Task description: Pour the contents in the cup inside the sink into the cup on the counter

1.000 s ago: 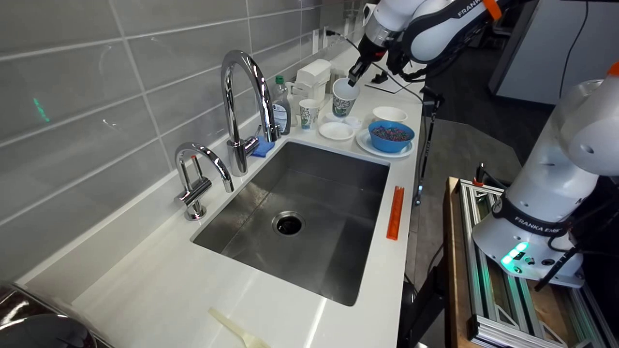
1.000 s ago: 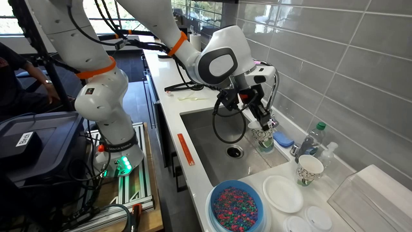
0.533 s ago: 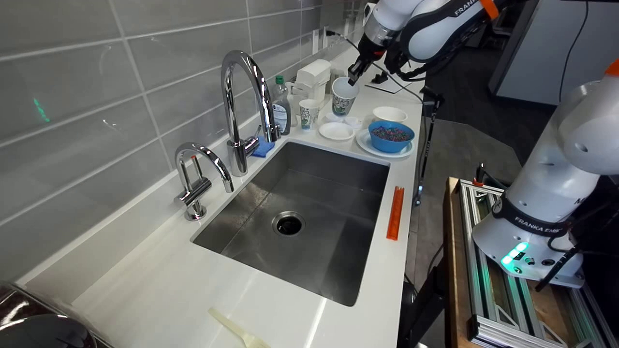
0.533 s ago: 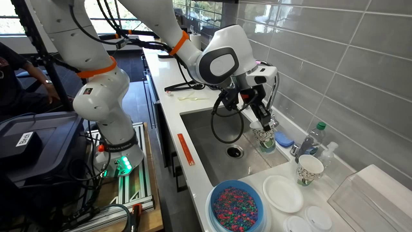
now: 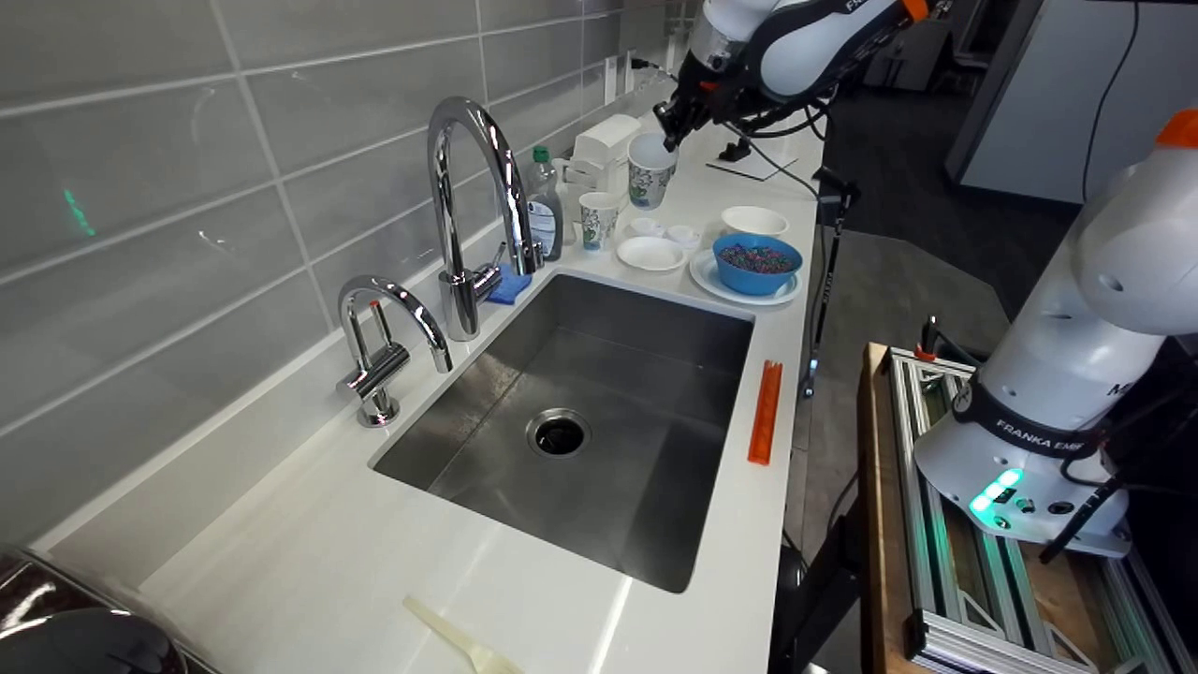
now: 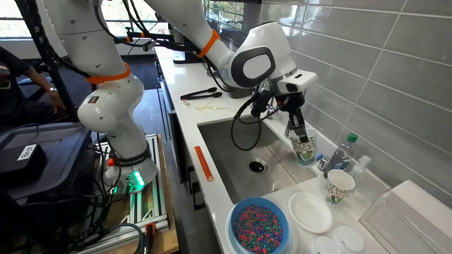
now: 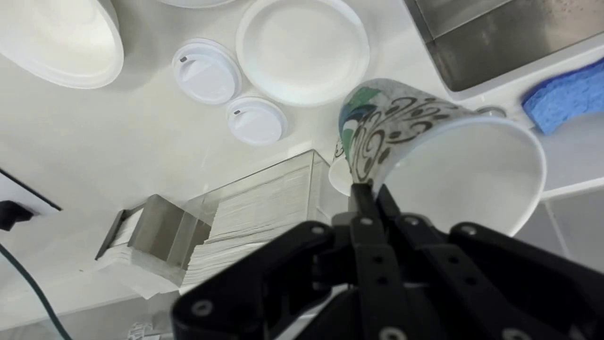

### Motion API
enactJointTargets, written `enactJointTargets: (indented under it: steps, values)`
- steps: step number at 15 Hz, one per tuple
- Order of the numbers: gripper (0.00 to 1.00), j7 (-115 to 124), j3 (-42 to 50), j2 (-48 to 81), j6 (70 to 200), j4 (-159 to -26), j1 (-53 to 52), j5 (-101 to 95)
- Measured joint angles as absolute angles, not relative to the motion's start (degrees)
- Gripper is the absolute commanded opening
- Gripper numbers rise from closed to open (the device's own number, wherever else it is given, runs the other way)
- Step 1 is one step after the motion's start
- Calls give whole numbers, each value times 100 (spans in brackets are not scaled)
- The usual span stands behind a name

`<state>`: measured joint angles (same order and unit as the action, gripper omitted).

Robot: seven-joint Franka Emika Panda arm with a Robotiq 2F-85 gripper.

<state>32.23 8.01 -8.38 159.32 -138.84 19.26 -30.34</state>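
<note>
Grey tiled wall (image 5: 374, 112) along the back, white counter (image 5: 309, 562) in front, steel sink (image 5: 608, 505) set into it. Since half a second ago: arm (image 6: 252, 67) shifted toward the wall, patterned cup (image 6: 305, 152) gone with it; in an exterior view that cup now covers all but a sliver of the blue sponge (image 6: 319, 156). Tilt has eased as well, cup nearer upright than before. Standing cup (image 5: 599, 223), blue bowl (image 5: 760, 283) of coloured bits (image 6: 259, 225) and white plate (image 5: 650, 254) sit just as they did. Patterned cup's present spot: up in the air, base clear of the counter, at the end of the sink where the standing cup is; it partly hides that one in the wrist view. Over counter, not sink. Long axis close to vertical; mouth up, leaning slightly away from the wall toward the arm's side, narrower base down. Wrist view looks part-way in at the mouth: pale inner wall shows, bottom out of sight, so contents can't be told. Claw (image 7: 373, 190): fingertips drawn nearly together, hardly any gap between them, pinching the cup's paper wall at the rim. In an exterior view a finger (image 6: 301, 130) lies against the patterned outside, just below the lip; body of the cup hangs below.
</note>
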Motion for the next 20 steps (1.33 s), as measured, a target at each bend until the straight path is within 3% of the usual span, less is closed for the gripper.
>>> enactJointTargets:
  steps: [13,20]
  values:
    - [1,6516,791,126,15438,-12722,2117,-4705]
    - [4,7169,1150,616,14786,-12190,1640,-5203]
